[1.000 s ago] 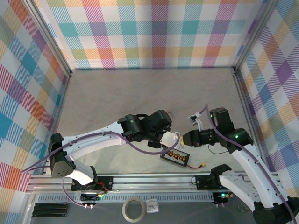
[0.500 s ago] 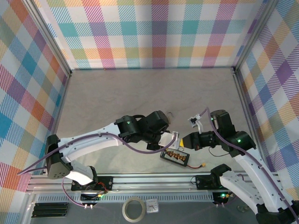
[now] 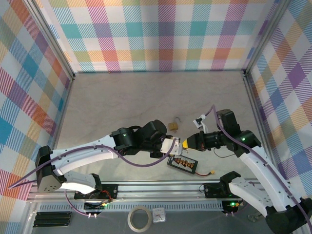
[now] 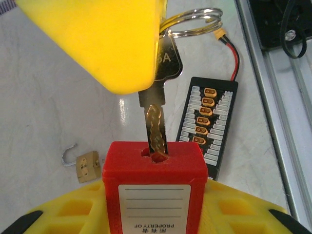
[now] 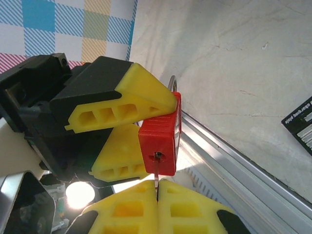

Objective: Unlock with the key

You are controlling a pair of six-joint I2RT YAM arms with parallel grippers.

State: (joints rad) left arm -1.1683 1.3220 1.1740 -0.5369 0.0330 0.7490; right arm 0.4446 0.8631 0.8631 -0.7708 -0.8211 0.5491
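My left gripper point(image 3: 170, 145) is shut on the body of a red padlock point(image 4: 153, 180), whose white label faces the left wrist camera. A thin metal key point(image 4: 157, 122) with a ring point(image 4: 195, 22) on its head is pinched in my shut right gripper point(image 5: 158, 187). The key's tip sits in the keyhole on the padlock's end face. From the right wrist the red padlock point(image 5: 158, 146) shows between the left gripper's yellow fingers point(image 5: 122, 105), with the key blade point(image 5: 156, 179) running edge-on into it. The two grippers meet near the table's front middle, the right gripper point(image 3: 187, 142) facing left.
A small brass padlock point(image 3: 173, 125) with its shackle open lies on the table just behind the grippers. A black connector board point(image 3: 184, 164) with red and black wires lies in front of them. The aluminium rail point(image 3: 161, 187) runs along the near edge.
Both grippers have shifted a little left together, the left arm drawing back. The brass padlock, hidden under the left arm before, now shows. Both grips are unchanged.
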